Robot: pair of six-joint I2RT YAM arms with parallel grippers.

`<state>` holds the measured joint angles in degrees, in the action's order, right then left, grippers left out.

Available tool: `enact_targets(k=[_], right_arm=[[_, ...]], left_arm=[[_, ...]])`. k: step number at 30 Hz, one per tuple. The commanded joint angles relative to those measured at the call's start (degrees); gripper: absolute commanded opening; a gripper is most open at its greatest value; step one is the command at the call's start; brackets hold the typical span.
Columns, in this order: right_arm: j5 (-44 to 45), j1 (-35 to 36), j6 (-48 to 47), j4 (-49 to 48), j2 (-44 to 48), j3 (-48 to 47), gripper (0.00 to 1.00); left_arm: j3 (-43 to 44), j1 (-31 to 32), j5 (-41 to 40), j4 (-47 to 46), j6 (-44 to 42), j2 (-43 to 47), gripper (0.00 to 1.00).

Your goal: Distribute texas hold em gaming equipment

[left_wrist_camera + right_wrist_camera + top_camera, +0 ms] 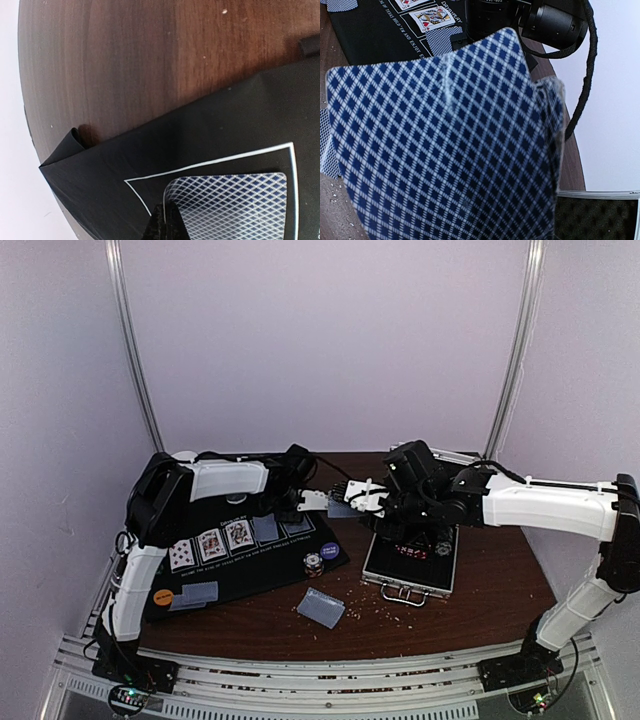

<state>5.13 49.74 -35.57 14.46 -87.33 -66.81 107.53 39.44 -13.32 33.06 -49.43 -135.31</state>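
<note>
Inside pale walls (320,340), over the dark wooden table (500,580), I see my left gripper (165,227) clenched above the black mat (260,570), my right gripper (365,502) grasping fanned playing cards (445,150) near the silver case (410,587).

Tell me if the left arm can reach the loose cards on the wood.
Probably yes. The loose cards lie in the open before the mat, nothing on them. The left gripper is shut and must open; the right gripper holds its deck elsewhere.
</note>
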Motion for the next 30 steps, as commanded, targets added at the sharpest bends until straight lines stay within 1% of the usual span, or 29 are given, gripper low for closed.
enact_targets(k=[1, 3, 7, 15, 18, 21, 24, 26, 28, 30], right_arm=[[0.29, -0.18, 0.97, -0.04, 2.15, 0.18, 0.41], [0.37, -0.20, 0.94, 0.03, 2.16, 0.16, 0.41], [0.32, -0.22, 0.94, 0.04, 2.09, 0.13, 0.41], [0.13, -0.25, 0.94, 0.20, 1.99, -0.02, 0.41], [0.03, -0.23, 0.99, 0.37, 1.98, -0.32, 0.41], [-0.18, -0.22, 1.03, 0.51, 2.14, -0.36, 0.41], [-0.29, -0.23, 1.01, 0.64, 2.25, -0.15, 0.41], [-0.26, -0.24, 1.03, 0.89, 2.35, -0.31, 0.41], [-0.24, -0.21, 1.03, 1.01, 2.55, -0.22, 0.41], [-0.33, -0.21, 0.95, 0.80, 2.84, 0.04, 0.41]], left_arm=[[1.44, 0.25, -2.79, -0.71, 2.73, -2.06, 0.06], [1.78, 0.28, -3.53, -0.79, 3.13, -2.07, 0.13], [2.24, 0.24, -3.84, -0.67, 4.06, -1.61, 0.17], [4.55, 0.21, -1.83, 0.61, 7.12, 1.46, 0.25], [5.99, 0.19, -2.04, 0.60, 8.69, 2.66, 0.30], [6.10, -0.11, -2.03, 0.60, 10.53, 4.39, 0.37], [5.63, -0.79, -1.34, 0.92, 14.16, 6.64, 0.47], [5.64, -1.13, -2.63, 3.02, 16.95, 8.06, 0.54], [5.03, -1.63, -4.54, 5.87, 20.97, 9.94, 0.59], [3.56, -2.90, -5.28, 9.49, 25.65, 12.11, 0.61]])
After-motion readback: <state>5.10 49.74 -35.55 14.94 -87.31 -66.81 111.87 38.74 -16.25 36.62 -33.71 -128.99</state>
